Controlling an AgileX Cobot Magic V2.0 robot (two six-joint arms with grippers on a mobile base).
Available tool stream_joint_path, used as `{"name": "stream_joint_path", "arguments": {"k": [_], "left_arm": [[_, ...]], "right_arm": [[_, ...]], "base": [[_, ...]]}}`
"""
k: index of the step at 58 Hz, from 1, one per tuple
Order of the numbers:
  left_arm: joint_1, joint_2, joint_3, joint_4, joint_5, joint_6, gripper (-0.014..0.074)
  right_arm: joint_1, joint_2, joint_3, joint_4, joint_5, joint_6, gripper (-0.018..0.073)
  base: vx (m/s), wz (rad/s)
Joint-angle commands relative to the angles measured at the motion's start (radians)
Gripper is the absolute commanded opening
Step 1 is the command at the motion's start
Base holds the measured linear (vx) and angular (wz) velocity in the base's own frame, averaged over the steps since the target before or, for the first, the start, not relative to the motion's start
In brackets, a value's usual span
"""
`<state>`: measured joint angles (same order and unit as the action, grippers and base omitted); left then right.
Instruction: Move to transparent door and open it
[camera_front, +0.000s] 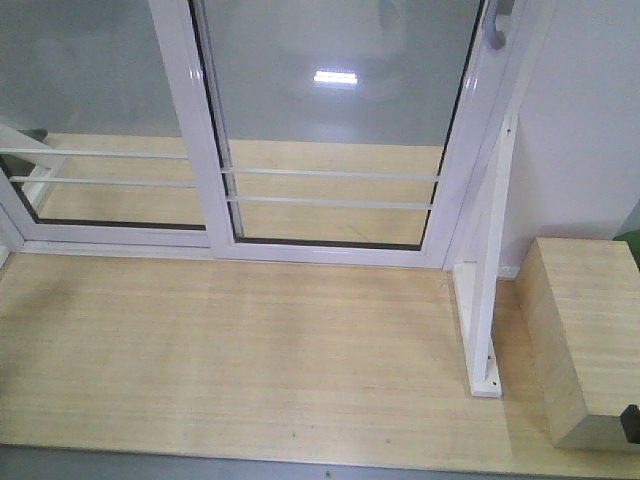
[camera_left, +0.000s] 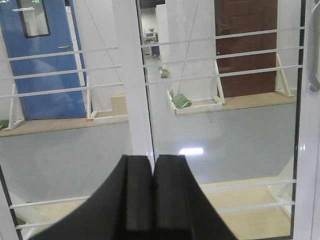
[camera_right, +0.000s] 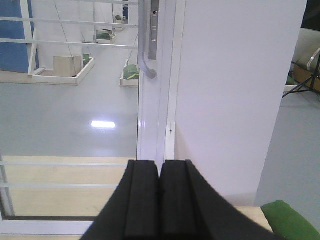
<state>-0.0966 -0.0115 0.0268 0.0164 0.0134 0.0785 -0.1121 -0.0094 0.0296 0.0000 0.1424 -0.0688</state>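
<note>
The tall white-framed clear glass sliding door (camera_front: 335, 110) stands closed at upper centre, its curved grey metal pull handle (camera_right: 145, 47) apparently beyond reach, so the black left gripper (camera_left: 152, 167) and black right gripper (camera_right: 160, 170) are both pressed together, empty.

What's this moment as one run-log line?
stage: facing transparent door | door: looks closed | handle: untouched, ahead of right gripper | left gripper: shut, empty | right gripper: shut, empty

left gripper (camera_left: 152, 200): our black pads pressed together, level | right gripper (camera_right: 160, 205): ours too, pads touching
</note>
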Motion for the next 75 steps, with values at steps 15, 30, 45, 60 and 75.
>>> {"name": "stream_joint_path", "arguments": {"k": [15,30,45,60,75], "left_arm": [[-0.004,-0.003,0.023,-0.01,-0.08,-0.007,-0.0006],[-0.004,-0.003,0.023,-0.01,-0.08,-0.007,-0.0006],[-0.004,-0.003,0.023,-0.01,-0.08,-0.007,-0.0006],[-0.004,-0.003,0.023,-0.01,-0.08,-0.007,-0.0006],[-0.004,-0.003,0.023,-0.01,-0.08,-0.007,-0.0006]], "right_arm": [[-0.003,-0.011,0.014,0.0,-0.083,-0.006,-0.0008],[-0.003,-0.011,0.014,0.0,-0.083,-0.006,-0.0008],[-0.003,-0.011,0.014,0.0,-0.083,-0.006,-0.0008],[-0.003,-0.011,0.014,0.0,-0.083,-0.006,-0.0008],[-0.003,-0.011,0.014,0.0,-0.083,-0.006,-0.0008]], "base": [[0.4,-0.06],[0.35,-0.06],[0.29,-0.05],[0.21,-0.04],[0.16,-0.02]]}}
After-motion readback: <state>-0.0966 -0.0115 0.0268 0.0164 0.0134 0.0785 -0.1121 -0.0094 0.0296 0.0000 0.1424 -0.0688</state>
